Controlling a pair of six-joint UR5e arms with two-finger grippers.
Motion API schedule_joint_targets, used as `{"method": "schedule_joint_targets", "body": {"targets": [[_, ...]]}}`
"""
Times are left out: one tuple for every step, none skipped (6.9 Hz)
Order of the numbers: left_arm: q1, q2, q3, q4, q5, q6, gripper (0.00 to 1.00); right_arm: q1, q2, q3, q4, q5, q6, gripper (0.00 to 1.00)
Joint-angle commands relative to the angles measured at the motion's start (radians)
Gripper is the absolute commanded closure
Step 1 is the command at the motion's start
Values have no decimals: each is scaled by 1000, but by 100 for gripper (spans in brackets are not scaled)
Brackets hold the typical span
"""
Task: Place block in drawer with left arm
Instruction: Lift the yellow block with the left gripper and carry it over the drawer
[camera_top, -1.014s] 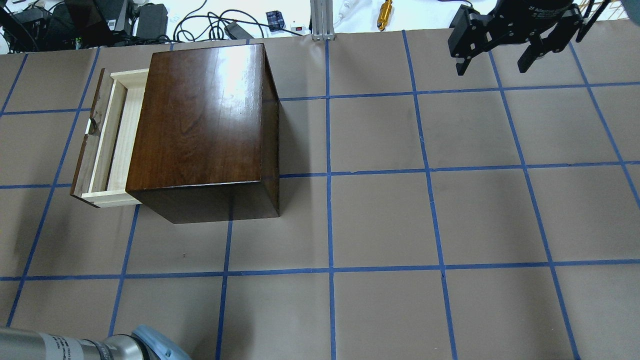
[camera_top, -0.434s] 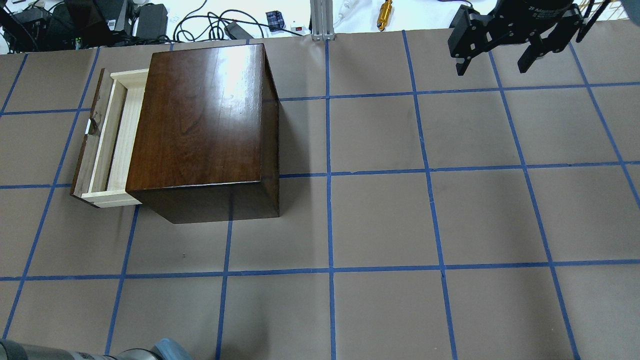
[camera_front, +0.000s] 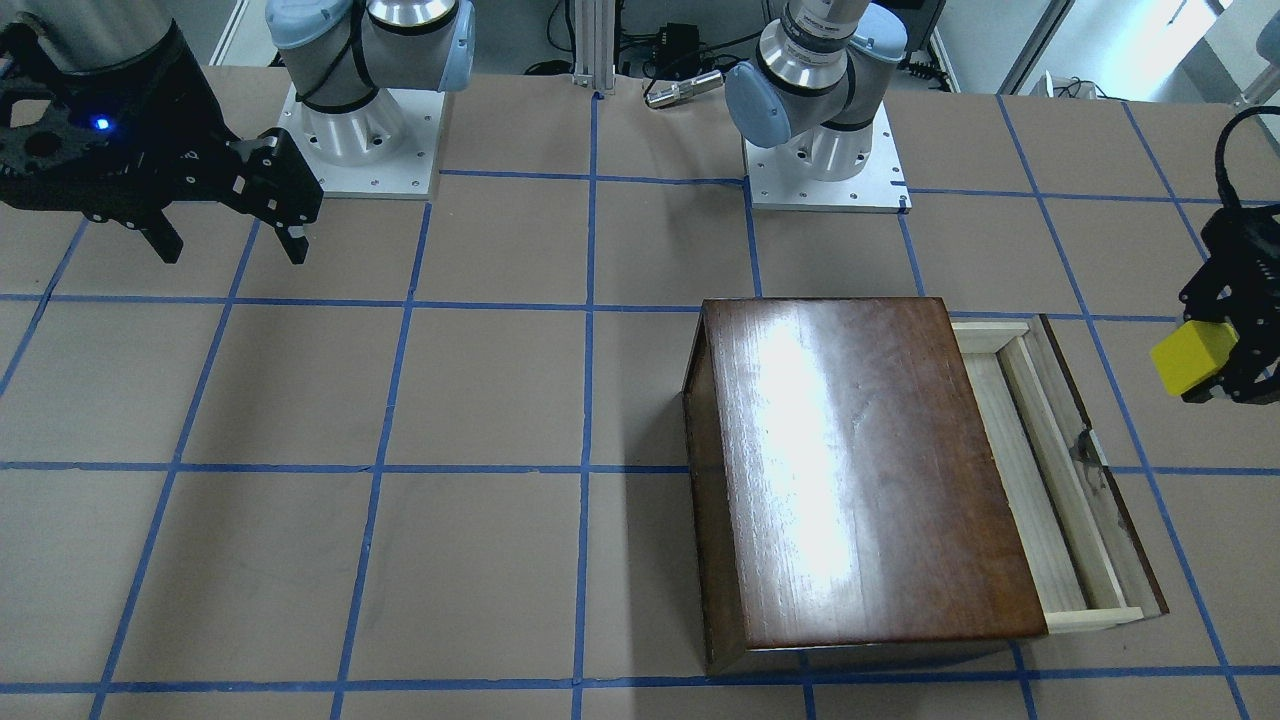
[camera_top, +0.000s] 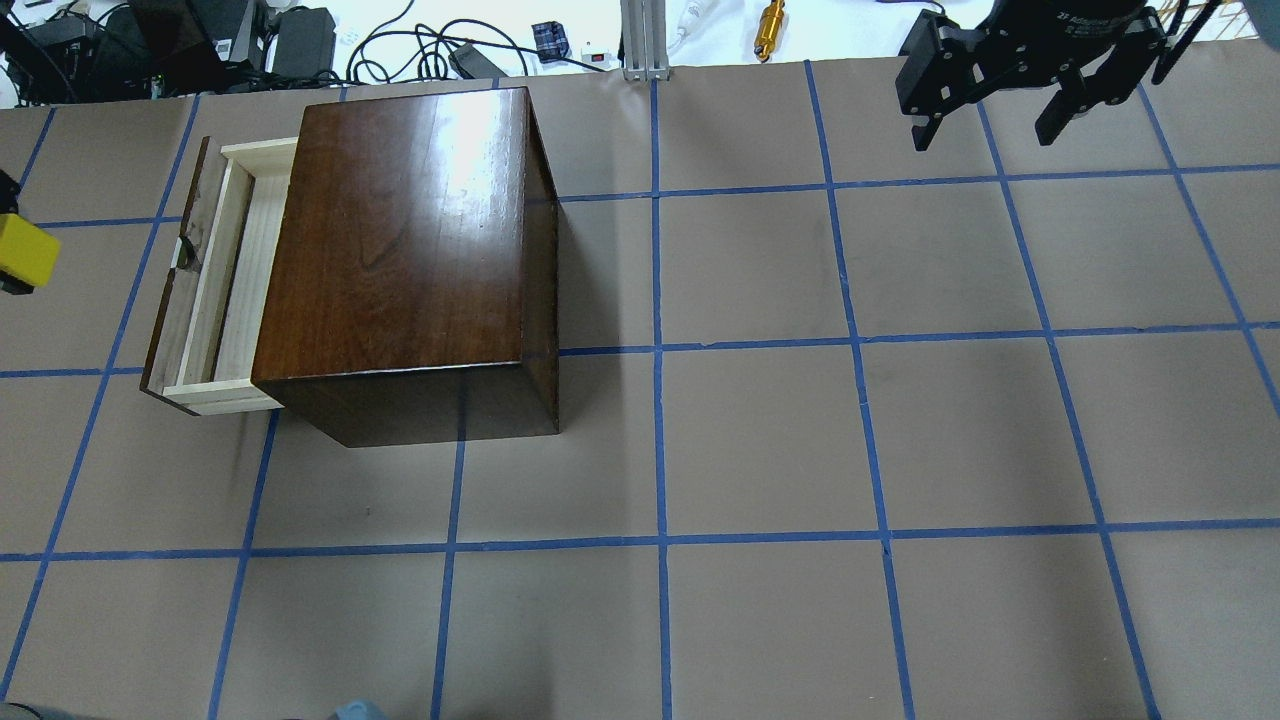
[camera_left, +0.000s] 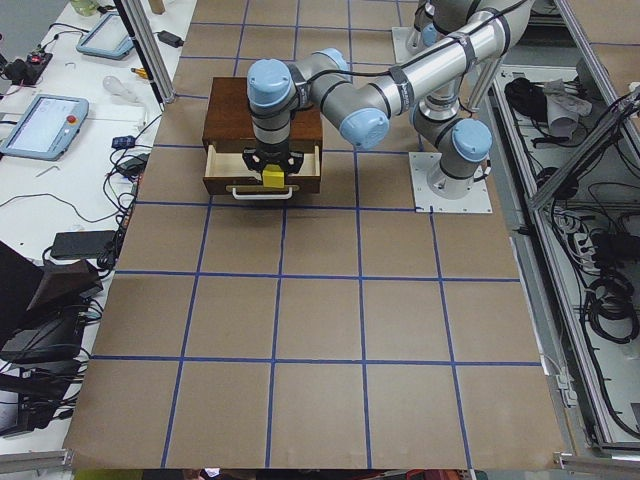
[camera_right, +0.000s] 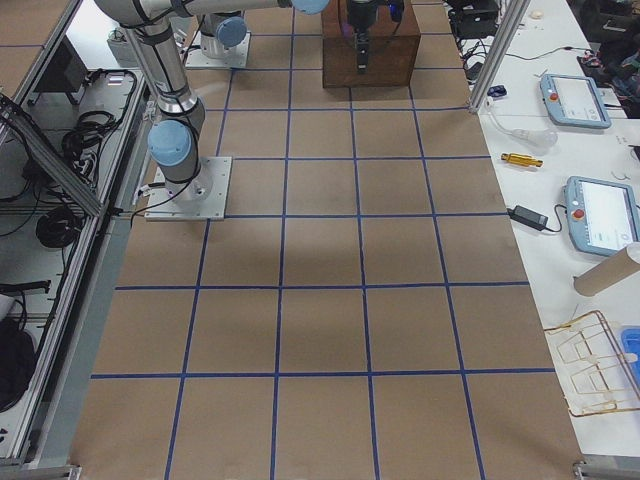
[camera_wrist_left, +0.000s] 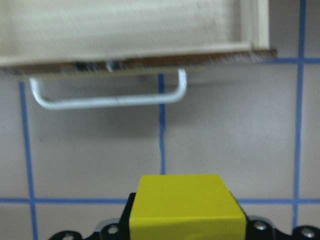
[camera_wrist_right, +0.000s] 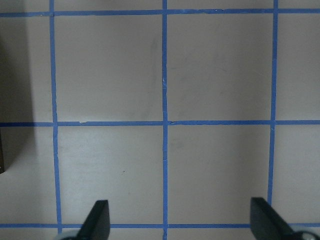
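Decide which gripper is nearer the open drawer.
Left. The left gripper, holding the block, hangs just in front of the drawer; the right gripper is far across the table, beyond the wooden box.

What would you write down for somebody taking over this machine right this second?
Left gripper: shut on the yellow block, held off the table.
Right gripper: open, holding nothing, far across the table from the box.
Drawer: pulled partly out of the box; no block in the part that shows.
Block position: outside the drawer front, on the near side of the handle, not over the drawer.
Done: drawer open, block picked up.
Left: carry the block over the drawer, lower it and let go.
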Motion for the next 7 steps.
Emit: {"method": "schedule_joint_targets", "body": {"targets": [[-120,-18,6,6,19,-155,100,0,1,0,0,0,0,0],[-154,-21,5,6,14,-238,100,0,0,0,0,0,0,0],[-170,-41,-1,15,17,-249,100,-2,0,0,0,0,0,0],[-170,-80,-1,18,16,-287,100,0,0,0,0,-1,0,0],[-183,-100,-3,62,17,-291,100,0,1,0,0,0,0,0],[-185,-110,-21,73,39,-271,100,0,1,0,0,0,0,0],[-185,-119,-43,136,57,-256,100,0,1,0,0,0,0,0]]}}
